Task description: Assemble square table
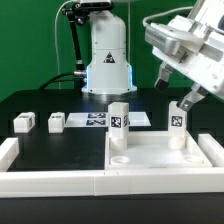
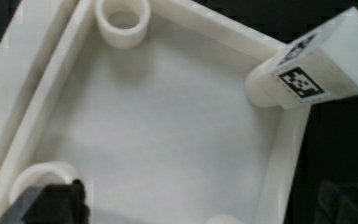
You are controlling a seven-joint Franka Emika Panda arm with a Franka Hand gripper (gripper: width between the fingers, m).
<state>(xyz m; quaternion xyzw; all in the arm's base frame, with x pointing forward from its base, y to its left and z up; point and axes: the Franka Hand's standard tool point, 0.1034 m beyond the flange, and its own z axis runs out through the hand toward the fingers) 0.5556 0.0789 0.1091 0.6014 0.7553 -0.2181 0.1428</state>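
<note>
Pincer (image 1: 188, 100) spread, empty, just above a standing leg (image 1: 178, 122).
The tabletop (image 1: 160, 158) lies lower right in the exterior view on the counter (image 1: 60, 140), with another leg (image 1: 120, 120) upright on it. If I descend off-centre, I judge a fingertip could clip this leg and tilt it, or shove the tabletop.

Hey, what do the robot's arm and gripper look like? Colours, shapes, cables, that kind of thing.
The arm is glossy white, built of rounded, cylindrical segments, with a glowing blue ring low on it. Black cables run alongside it. The gripper has a blocky pale grey-white body and two silver-grey fingers.
</note>
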